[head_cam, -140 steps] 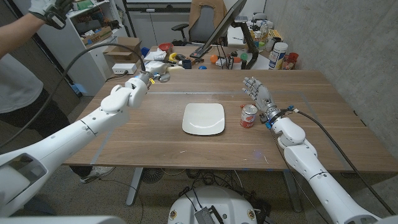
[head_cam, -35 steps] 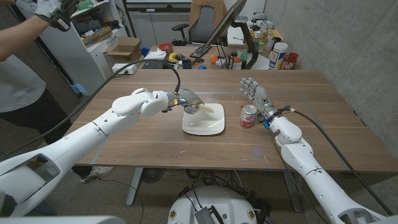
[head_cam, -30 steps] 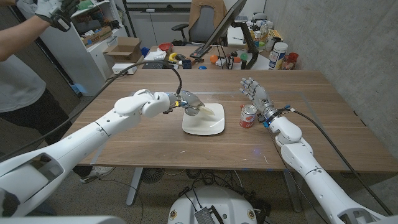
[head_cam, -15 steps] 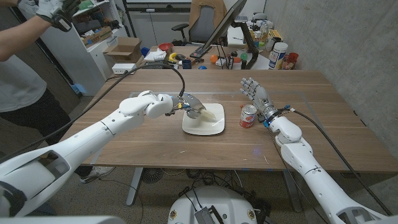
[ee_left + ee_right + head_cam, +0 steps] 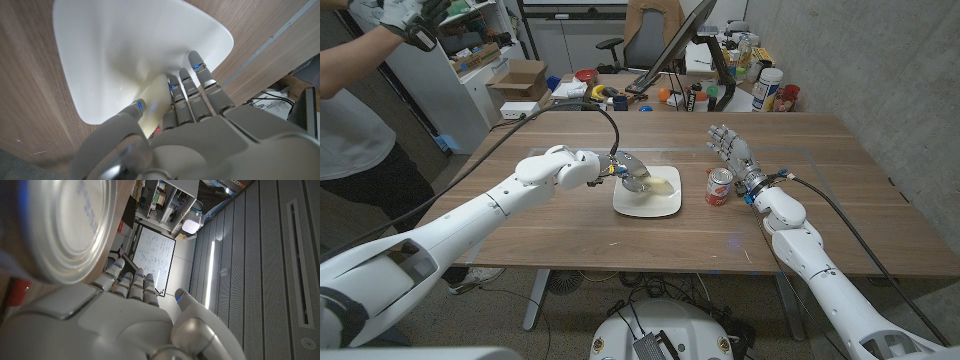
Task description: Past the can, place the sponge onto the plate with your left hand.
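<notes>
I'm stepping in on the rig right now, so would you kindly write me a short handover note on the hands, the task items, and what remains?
Left hand: over the white plate, holding the pale yellow sponge; the left wrist view shows it between thumb and fingers, just above or touching the plate.
Right hand: fingers spread, holding nothing, beside the red can.
The can stands upright on the table, on the robot's right of the plate.
Done: sponge picked up and carried to the plate.
Left: release the sponge onto the plate and draw the left hand back.
</notes>
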